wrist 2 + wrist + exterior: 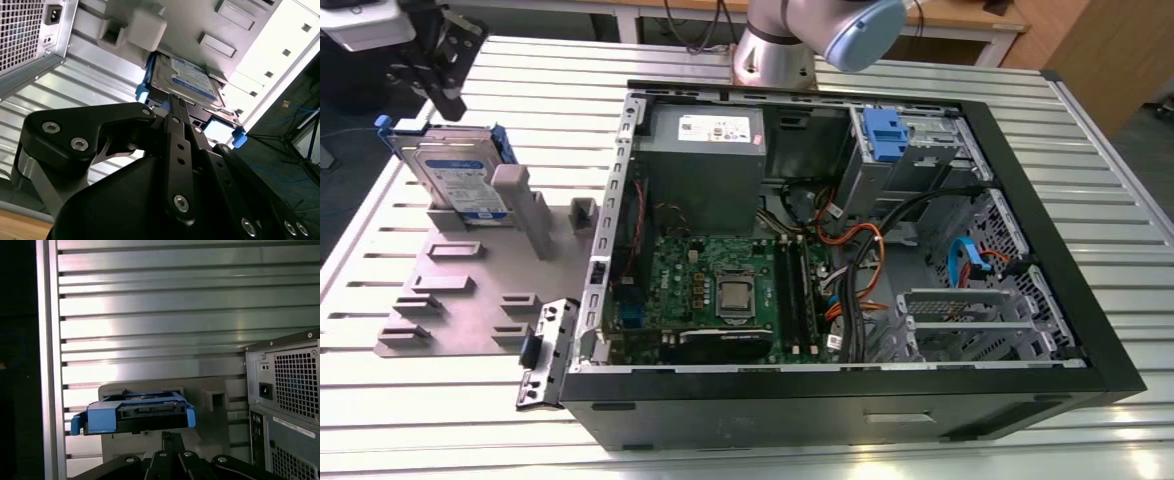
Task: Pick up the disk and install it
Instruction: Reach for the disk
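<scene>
Disk (pixel 460 178) stands upright in grey fixture (pixel 467 292); gripper (pixel 167 437), jaws together, hovers just above it.

Open PC case (pixel 827 405), grey jig plate (pixel 480 300), slatted tbl (pixel 440 420).
</scene>
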Controlling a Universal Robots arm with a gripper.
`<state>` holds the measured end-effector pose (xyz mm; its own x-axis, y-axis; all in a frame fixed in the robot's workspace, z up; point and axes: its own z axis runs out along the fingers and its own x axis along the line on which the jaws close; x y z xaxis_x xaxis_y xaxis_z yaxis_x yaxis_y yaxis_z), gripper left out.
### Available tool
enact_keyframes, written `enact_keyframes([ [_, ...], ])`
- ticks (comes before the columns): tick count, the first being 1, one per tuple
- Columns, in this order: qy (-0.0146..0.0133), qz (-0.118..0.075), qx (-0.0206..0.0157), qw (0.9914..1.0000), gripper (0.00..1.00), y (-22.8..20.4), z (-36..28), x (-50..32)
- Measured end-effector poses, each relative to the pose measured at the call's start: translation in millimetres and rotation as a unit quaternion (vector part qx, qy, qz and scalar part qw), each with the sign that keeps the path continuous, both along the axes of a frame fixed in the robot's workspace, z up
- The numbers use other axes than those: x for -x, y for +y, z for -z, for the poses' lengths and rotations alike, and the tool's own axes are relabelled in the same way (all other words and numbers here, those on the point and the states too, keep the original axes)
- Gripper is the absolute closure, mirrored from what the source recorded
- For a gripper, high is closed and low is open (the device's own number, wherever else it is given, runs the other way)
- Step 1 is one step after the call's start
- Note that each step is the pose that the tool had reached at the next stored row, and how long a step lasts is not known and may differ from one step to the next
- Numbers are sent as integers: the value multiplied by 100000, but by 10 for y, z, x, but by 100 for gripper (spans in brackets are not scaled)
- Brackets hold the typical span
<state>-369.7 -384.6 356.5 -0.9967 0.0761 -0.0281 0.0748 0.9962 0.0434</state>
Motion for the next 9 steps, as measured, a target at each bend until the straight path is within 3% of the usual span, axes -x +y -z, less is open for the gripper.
enact_keyframes([
  [9,53,4,102,100000,89,51,103,182],
])
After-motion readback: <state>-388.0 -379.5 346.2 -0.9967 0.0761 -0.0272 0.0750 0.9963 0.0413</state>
